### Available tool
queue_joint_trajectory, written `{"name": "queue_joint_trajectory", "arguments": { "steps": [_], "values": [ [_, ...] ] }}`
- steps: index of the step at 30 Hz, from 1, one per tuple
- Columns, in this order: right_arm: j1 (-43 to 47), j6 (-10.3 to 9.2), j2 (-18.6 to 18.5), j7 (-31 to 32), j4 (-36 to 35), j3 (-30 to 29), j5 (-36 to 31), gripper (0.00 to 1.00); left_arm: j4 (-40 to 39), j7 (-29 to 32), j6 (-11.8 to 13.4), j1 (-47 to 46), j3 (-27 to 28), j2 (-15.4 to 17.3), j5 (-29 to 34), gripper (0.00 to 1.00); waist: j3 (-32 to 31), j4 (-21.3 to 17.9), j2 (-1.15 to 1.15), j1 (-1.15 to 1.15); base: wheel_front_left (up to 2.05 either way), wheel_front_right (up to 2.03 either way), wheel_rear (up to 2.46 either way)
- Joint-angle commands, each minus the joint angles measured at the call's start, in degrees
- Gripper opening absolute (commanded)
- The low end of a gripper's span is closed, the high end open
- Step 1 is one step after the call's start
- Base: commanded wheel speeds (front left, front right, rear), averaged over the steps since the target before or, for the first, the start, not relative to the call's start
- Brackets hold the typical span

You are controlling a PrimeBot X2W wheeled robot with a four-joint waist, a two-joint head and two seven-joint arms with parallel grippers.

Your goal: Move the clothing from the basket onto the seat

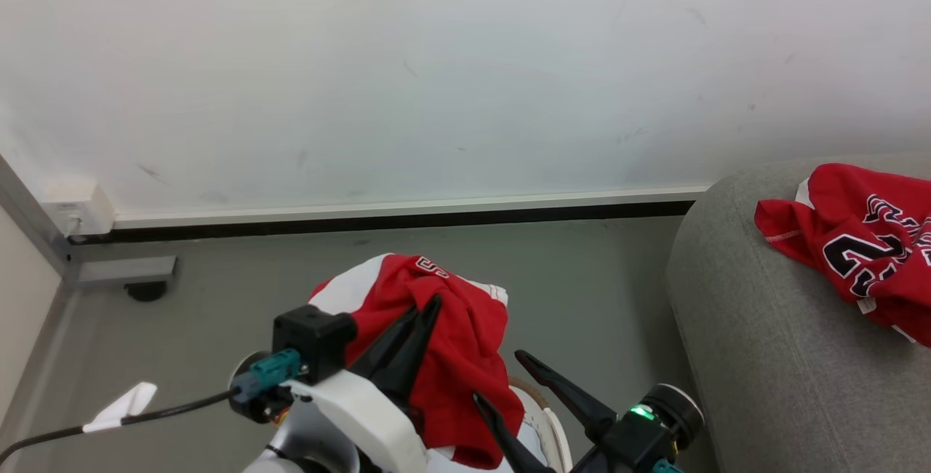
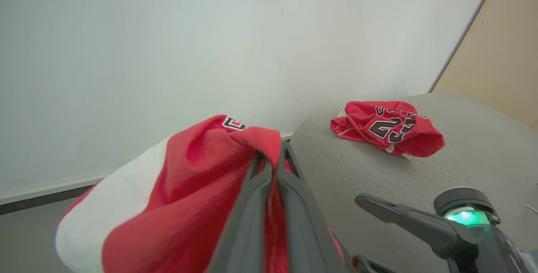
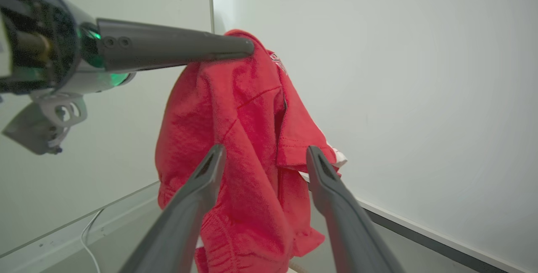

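Note:
My left gripper (image 1: 430,307) is shut on the top fold of the red piece with a wide white band (image 1: 451,342), which hangs from its fingertips in the air. The left wrist view shows the same pinch (image 2: 271,155) on the cloth (image 2: 176,197). My right gripper (image 1: 502,380) stands open just to the right of the hanging cloth; in its wrist view (image 3: 265,155) the red fabric (image 3: 252,117) drapes close before the spread fingers. Below, a sliver of the basket's rim (image 1: 550,422) shows. The red jersey (image 1: 858,240) lies crumpled on the grey seat (image 1: 727,327).
A grey floor (image 1: 582,276) lies between me and the white wall (image 1: 436,80) with its dark skirting. A wall box (image 1: 76,207) and a metal bracket sit at the left corner. A black cable with a white tag (image 1: 120,407) trails at lower left.

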Motion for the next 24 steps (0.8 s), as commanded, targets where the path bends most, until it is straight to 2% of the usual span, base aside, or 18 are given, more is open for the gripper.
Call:
{"name": "queue_joint_trajectory", "arguments": {
  "steps": [1, 9, 12, 13, 14, 15, 21, 22, 23, 24],
  "values": [
    [-1.4, -0.14, -0.1, 0.0, 0.9, 0.8, 0.1, 1.00, -0.3, 0.2, -0.1, -0.7, -0.3, -0.2, 0.6, 0.00, 0.2, 0.3, 0.00, 0.00, 0.00, 0.00, 0.00],
    [-7.9, -0.14, 0.7, 0.1, 9.0, 4.6, 3.2, 1.00, 0.0, 0.4, -0.7, -1.8, -2.6, -1.3, 1.2, 0.00, 0.5, 1.7, 0.00, 0.00, 0.00, 0.00, 0.00],
    [-9.7, -0.15, 0.8, 0.0, 9.9, 6.1, 6.8, 1.00, 0.2, 0.6, -0.9, -2.0, -3.3, -1.6, 1.1, 0.00, 0.5, 2.2, 0.00, 0.00, 0.00, 0.00, 0.00],
    [-10.2, -0.14, 0.8, 0.0, 10.3, 6.9, 7.9, 0.84, 0.2, 0.6, -1.0, -2.1, -3.5, -1.7, 1.1, 0.00, 0.5, 2.4, 0.00, 0.00, 0.00, 0.00, 0.00],
    [-10.5, -0.14, 0.8, 0.0, 10.3, 7.6, 9.6, 0.27, 0.3, 0.6, -1.1, -2.1, -3.7, -1.8, 1.0, 0.00, 0.5, 2.6, 0.00, 0.00, 0.00, 0.00, 0.00],
    [-10.9, -0.14, 0.7, 0.1, 10.6, 8.3, 10.8, 0.00, 0.4, 0.6, -1.2, -2.1, -3.9, -1.9, 0.9, 0.00, 0.5, 2.7, 0.00, 0.00, 0.00, 0.00, 0.00],
    [-12.7, -0.14, 0.7, 0.0, 10.0, 8.5, 14.9, 0.00, 0.9, -0.5, -0.8, -1.8, -3.7, -1.9, 0.9, 0.00, 0.4, 3.4, 0.00, 0.00, 0.00, 0.00, 0.00],
    [-12.7, -0.14, 0.7, 0.0, 10.0, 8.2, 15.0, 0.00, 1.0, -0.8, -0.7, -1.7, -3.7, -1.9, 1.0, 0.28, 0.3, 3.5, 0.00, 0.00, 0.00, 0.00, 0.00],
    [-12.7, -0.14, 0.7, 0.0, 10.0, 7.9, 15.0, 0.00, 1.0, -1.2, -0.5, -1.6, -3.6, -1.8, 1.1, 0.47, 0.3, 3.6, 0.00, 0.00, 0.00, 0.00, 0.00],
    [-12.8, -0.14, 0.7, 0.0, 10.0, 7.5, 14.9, 0.00, 1.0, -1.4, -0.5, -1.4, -3.5, -1.7, 1.2, 0.83, 0.2, 3.7, 0.00, 0.00, 0.00, 0.00, 0.00]
  ]
}}
